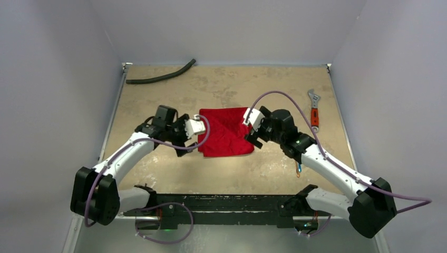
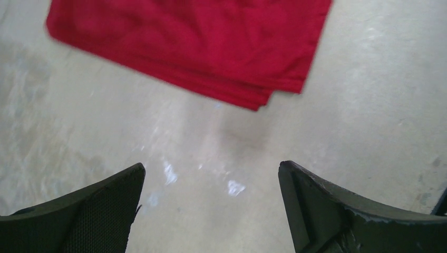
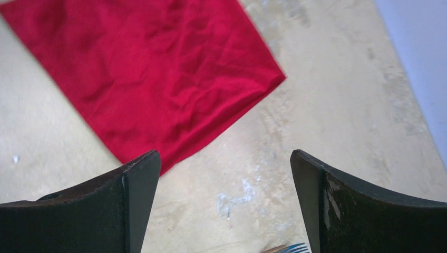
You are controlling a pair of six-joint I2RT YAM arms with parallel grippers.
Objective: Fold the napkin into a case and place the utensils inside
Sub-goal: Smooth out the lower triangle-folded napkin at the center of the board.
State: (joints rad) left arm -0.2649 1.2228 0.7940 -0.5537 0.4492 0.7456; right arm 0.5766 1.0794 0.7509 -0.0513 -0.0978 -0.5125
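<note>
A sandy table (image 1: 226, 84) is seen from above. The red napkin (image 1: 225, 132) is laid folded in its middle, between the two grippers. The left gripper (image 2: 211, 171) is held just beside the napkin's left edge, fingers spread wide, nothing between them. The right gripper (image 3: 225, 158) is held the same way at the right edge. A black hose (image 1: 161, 76) is laid far left, a wrench (image 1: 314, 109) far right. The utensils (image 1: 298, 169) are partly hidden under the right arm.
</note>
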